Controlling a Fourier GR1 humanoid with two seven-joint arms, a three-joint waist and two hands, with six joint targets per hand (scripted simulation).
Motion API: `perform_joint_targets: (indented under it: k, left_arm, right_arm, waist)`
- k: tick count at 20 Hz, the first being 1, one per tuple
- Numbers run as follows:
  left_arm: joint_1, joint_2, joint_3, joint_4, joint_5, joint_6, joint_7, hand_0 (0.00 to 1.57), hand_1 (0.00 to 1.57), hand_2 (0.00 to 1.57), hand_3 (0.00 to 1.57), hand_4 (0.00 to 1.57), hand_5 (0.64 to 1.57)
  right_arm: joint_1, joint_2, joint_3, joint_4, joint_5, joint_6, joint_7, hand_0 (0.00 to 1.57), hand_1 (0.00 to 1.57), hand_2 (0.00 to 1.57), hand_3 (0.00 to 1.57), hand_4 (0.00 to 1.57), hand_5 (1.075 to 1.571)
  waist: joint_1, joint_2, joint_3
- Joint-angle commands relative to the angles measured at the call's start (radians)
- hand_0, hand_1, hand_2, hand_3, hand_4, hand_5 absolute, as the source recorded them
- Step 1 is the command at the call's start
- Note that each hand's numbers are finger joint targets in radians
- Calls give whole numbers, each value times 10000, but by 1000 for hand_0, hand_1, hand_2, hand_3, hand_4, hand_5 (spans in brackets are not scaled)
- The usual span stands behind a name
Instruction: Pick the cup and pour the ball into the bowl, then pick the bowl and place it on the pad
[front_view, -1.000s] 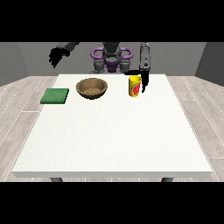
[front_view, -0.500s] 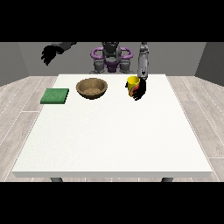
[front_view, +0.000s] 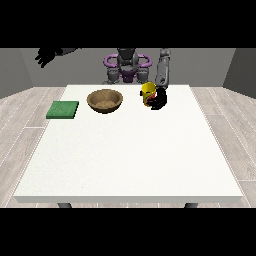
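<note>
Hand at view's right (front_view: 159, 101) round tilted yellow cup (front_view: 148, 92), other hand (front_view: 45, 56) raised high.

The near half of the white table (front_view: 130, 165) lies open, with nothing standing on it between the front edge and the row of things toward the robot. In that far row the green pad (front_view: 63, 109) sits near the edge at the view's left, the wooden bowl (front_view: 105, 100) stands beside it with a bare strip between them, and a wider bare gap separates the bowl from the yellow cup (front_view: 148, 93). The hand at the view's right (front_view: 159, 101) is curled round the cup and blocks its right side, while the hand at the view's left (front_view: 46, 55) hangs high and well clear of the table.
</note>
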Motion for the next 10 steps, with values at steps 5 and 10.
perform_joint_targets:
  k: [5,10]
  left_arm:
    - [-1126,-321,-2343,-91,-3259,2699,3042,1313,1313,1571,1571,1399,1502]
    - [-1748,-317,-4016,1038,-6056,3781,5467,1370,1370,1571,1571,1455,1531]
  right_arm:
    - [17,-265,-242,1604,17,290,21,0,0,0,302,638,1564]
    - [304,-364,-136,2060,14,772,27,0,0,0,151,668,1561]
  waist:
    - [353,-1446,12]
    - [118,-2013,23]
